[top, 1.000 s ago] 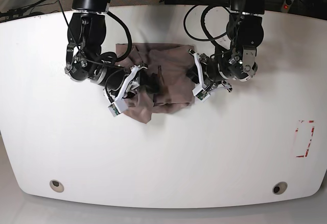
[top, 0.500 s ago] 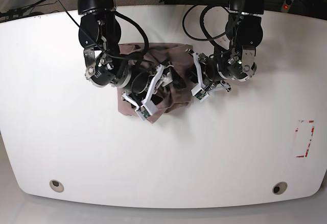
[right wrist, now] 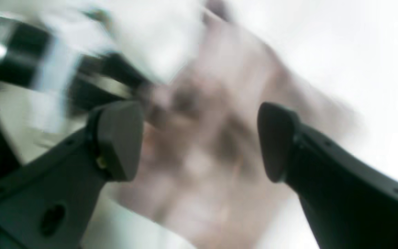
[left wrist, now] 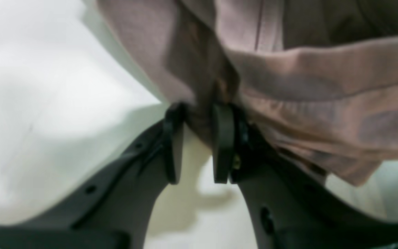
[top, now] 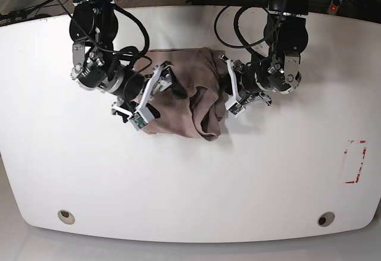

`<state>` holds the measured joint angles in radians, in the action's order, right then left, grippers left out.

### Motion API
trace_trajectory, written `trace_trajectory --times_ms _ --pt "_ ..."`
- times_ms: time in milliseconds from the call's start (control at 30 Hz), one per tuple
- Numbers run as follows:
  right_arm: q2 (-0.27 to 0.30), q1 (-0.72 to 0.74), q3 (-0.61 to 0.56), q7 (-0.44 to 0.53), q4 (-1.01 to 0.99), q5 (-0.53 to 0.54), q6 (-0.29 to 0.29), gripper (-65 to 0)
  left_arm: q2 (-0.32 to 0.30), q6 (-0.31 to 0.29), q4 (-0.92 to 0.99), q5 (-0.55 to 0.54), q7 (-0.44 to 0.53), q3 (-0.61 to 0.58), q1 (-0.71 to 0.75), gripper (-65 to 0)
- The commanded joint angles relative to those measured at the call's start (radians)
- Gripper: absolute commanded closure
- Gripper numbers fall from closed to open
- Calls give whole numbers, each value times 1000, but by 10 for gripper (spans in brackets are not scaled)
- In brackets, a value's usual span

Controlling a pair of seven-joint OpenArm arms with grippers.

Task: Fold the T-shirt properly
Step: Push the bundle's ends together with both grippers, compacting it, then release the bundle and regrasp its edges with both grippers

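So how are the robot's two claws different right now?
The left gripper has its jaws nearly closed, pinching a fold of the T-shirt; the right gripper has its jaws wide apart and grips nothing. The left gripper's view is fairly sharp, while the right gripper's view is smeared. In the base view, the left gripper touches the shirt's right edge, the right gripper its left side. Both have black fingers.

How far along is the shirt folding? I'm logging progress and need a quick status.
Partly done. The T-shirt is gathered into a compact but rumpled bundle on the white table, not a neat rectangle. In hand: the left pincer is clamped on a fold of cloth at the bundle's edge, while the right pincer is open above the fabric. Left: flattening the bunched layers and squaring the final fold.
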<state>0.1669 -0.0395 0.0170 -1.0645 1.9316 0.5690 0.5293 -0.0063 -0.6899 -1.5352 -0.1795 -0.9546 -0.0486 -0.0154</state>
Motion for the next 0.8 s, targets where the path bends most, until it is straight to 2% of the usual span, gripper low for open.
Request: trace_trajectory --times_ms 0,167,367,467,533,633,767 --pt "13 6 30 16 -1 13 44 -488 -2 0 -80 -53 7 39 -14 -122" --pt "16 -27 28 16 -33 12 96 -487 -5 0 -224 -71 3 131 18 -122" --pt "-14 -49 -21 16 -71 10 130 -485 -93 0 -305 -73 -16 183 38 -122" --pt "-23 -44 -75 37 -145 10 128 -439 -154 0 -310 -78 -16 184 42 -122" --pt "-25 -44 -140 103 -195 10 125 -374 -186 0 -311 -78 -16 184 64 -122" --pt "-25 -40 -233 166 -232 10 122 -322 -212 0 -321 -76 -16 184 73 -122" --pt "-37 -1 -323 171 -269 10 122 -312 -240 0 -333 -74 -16 184 85 -122"
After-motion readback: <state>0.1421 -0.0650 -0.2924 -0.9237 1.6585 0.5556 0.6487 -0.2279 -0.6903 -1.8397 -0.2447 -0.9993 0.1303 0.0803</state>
